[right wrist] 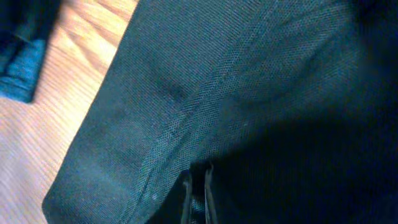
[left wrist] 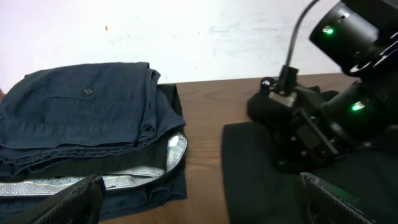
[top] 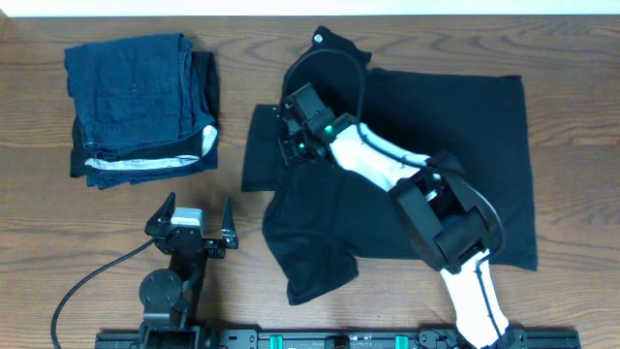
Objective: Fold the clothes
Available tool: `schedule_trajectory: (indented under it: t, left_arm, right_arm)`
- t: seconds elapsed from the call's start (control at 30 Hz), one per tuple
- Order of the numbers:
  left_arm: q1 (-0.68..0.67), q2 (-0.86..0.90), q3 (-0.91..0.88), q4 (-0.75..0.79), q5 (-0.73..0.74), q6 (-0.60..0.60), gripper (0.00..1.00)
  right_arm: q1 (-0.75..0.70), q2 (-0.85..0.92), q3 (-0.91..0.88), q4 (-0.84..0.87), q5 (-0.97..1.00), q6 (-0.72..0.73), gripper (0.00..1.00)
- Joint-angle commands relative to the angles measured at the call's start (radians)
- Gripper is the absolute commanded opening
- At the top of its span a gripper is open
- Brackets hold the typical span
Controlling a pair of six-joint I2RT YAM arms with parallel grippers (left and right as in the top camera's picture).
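The black T-shirt [top: 446, 116] lies spread on the wooden table, with its left part bunched and one sleeve hanging toward the front. My right gripper [top: 288, 136] reaches across it to its left edge. In the right wrist view the fingers [right wrist: 198, 180] are pressed close together on a fold of the shirt's mesh fabric [right wrist: 186, 74]. My left gripper [top: 199, 221] is open and empty, well above bare table in front of the shirt's left edge. In the left wrist view its fingers [left wrist: 205, 205] frame the shirt [left wrist: 249, 168] and the right gripper [left wrist: 305, 134].
A stack of folded dark blue garments [top: 136, 102] with a white-striped edge lies at the back left. It also shows in the left wrist view [left wrist: 81, 118], and a corner of it in the right wrist view [right wrist: 18, 56]. A black cable [top: 87, 281] runs along the front left.
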Motion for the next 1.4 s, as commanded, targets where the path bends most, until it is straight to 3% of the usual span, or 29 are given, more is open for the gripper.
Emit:
schedule_trajectory:
  t: [0.0,0.27,0.4,0.53,0.67,0.77,0.87,0.93,1.1,1.37]
  left_arm:
    - [-0.003,-0.006,-0.016,-0.034,0.014,0.017,0.98]
    - [-0.003,-0.006,-0.016,-0.034,0.014,0.017,0.98]
    - [-0.003,-0.006,-0.016,-0.034,0.014,0.017,0.98]
    - [-0.003,-0.006,-0.016,-0.034,0.014,0.017,0.98]
    - [-0.003,-0.006,-0.016,-0.034,0.014,0.017,0.98]
    - [-0.003,-0.006,-0.016,-0.034,0.014,0.017,0.98]
    - [-0.003,-0.006,-0.016,-0.034,0.014,0.017,0.98]
    - [-0.003,-0.006,-0.016,-0.034,0.014,0.017,0.98]
    - [-0.003,-0.006,-0.016,-0.034,0.014,0.017,0.98]
    - [-0.003,-0.006,-0.016,-0.034,0.014,0.017,0.98]
  right_arm:
    - [0.031,0.07,-0.02,-0.002,-0.002,-0.023,0.18]
    - [-0.064,-0.153,0.014,-0.064,-0.002,-0.029,0.53]
    - [-0.137,-0.37,0.014,-0.282,0.042,-0.029,0.57]
    - [-0.196,-0.576,0.014,-0.615,0.255,0.009,0.57]
    - [-0.23,-0.736,0.011,-0.882,0.52,0.19,0.61]
    - [-0.247,-0.84,-0.006,-1.023,0.583,0.336,0.64]
    - [-0.266,-0.948,-0.069,-1.093,0.584,0.43,0.93]
    - [-0.286,-1.015,-0.132,-1.093,0.584,0.454,0.93]
    - [-0.416,-1.153,-0.341,-1.042,0.572,0.473,0.81]
    - [-0.739,-1.192,-0.651,-0.867,0.443,0.381,0.65]
